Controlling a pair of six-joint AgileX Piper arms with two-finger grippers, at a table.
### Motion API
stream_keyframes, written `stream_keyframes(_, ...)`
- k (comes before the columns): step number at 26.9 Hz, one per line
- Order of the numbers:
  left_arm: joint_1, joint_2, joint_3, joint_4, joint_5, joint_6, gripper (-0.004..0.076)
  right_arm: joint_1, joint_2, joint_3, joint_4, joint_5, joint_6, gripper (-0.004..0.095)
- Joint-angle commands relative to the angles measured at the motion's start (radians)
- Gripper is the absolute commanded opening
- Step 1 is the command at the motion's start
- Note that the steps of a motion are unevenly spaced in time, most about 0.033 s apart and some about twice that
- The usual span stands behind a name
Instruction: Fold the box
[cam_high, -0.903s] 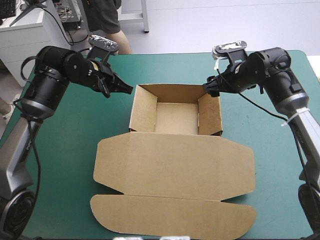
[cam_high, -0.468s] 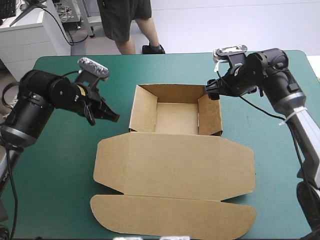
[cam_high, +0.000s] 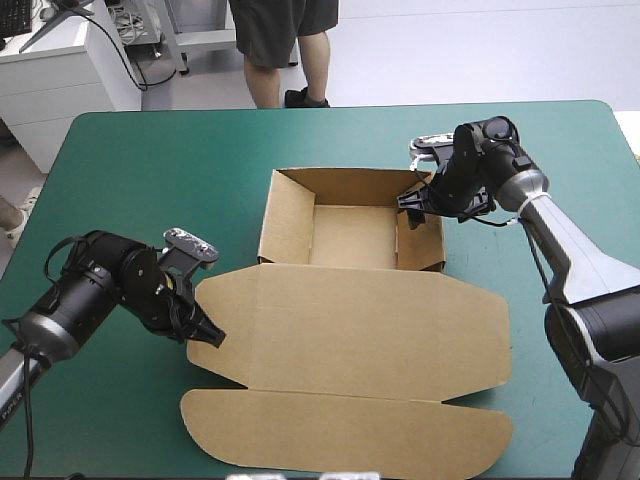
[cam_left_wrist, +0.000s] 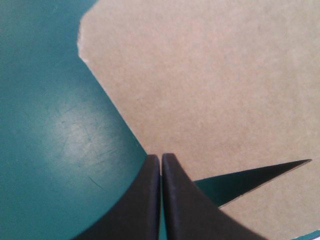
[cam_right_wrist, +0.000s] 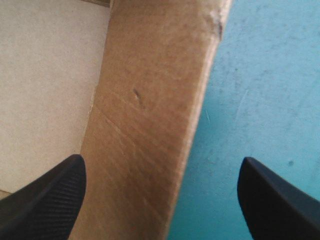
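The brown box (cam_high: 350, 330) lies mid-table. Its tray (cam_high: 285, 215) has its walls raised on the far side, and the lid and front flap lie flat toward the near edge. My left gripper (cam_high: 207, 336) is low and shut, with its tip at the left slanted edge of the lid. In the left wrist view the shut gripper (cam_left_wrist: 161, 158) hovers above the board's (cam_left_wrist: 210, 90) edge where the flap notch begins. My right gripper (cam_high: 414, 203) is open above the tray's right wall. The right wrist view has that wall (cam_right_wrist: 150, 100) standing between the parted gripper (cam_right_wrist: 161, 162), tray floor (cam_right_wrist: 45, 75) on one side.
Teal-green cover (cam_high: 130, 180) runs around the box on the left, right and far sides. The flat front flap (cam_high: 340, 430) reaches almost to the table's near edge. A white cabinet (cam_high: 50, 70) stands beyond the far left corner.
My left arm has swung from beside the tray's far left corner toward the near side, down to the lid's left edge. My right gripper has shifted slightly inward and lower over the right wall.
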Motion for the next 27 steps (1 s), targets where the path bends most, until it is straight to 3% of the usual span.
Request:
stream_keyframes(1, -0.005, -0.054, 0.035, -0.026, -0.054, -0.015, -0.0008, -0.005, -0.024, -0.023, 0.034, -0.027, -0.027, 0.0718)
stream_keyframes(5, -0.005, -0.07, 0.071, -0.024, -0.06, -0.028, -0.0008, -0.005, -0.005, -0.023, 0.034, -0.035, -0.027, 0.0633)
stream_keyframes(8, -0.005, -0.07, 0.071, -0.026, -0.058, -0.028, -0.0008, -0.005, -0.003, -0.023, 0.032, -0.047, -0.027, 0.0514)
stream_keyframes(10, -0.005, -0.07, 0.071, -0.026, -0.069, -0.028, -0.0008, -0.005, -0.003, -0.023, 0.032, -0.047, -0.027, 0.0399)
stream_keyframes(11, -0.005, -0.07, 0.071, -0.026, -0.081, -0.028, -0.0008, -0.005, -0.003, -0.023, 0.033, -0.047, -0.027, 0.0271)
stream_keyframes(16, -0.005, -0.07, 0.071, -0.026, -0.097, -0.028, -0.0008, -0.005, -0.003, -0.023, 0.031, -0.047, -0.034, 0.0008)
stream_keyframes(21, -0.005, -0.07, 0.071, -0.026, -0.102, -0.028, -0.0008, -0.005, -0.003, -0.025, 0.015, -0.075, -0.068, -0.0017)
stream_keyframes(27, -0.005, -0.072, 0.071, -0.026, -0.098, -0.028, -0.0008, -0.074, -0.007, -0.157, -0.109, -0.092, -0.104, -0.0019)
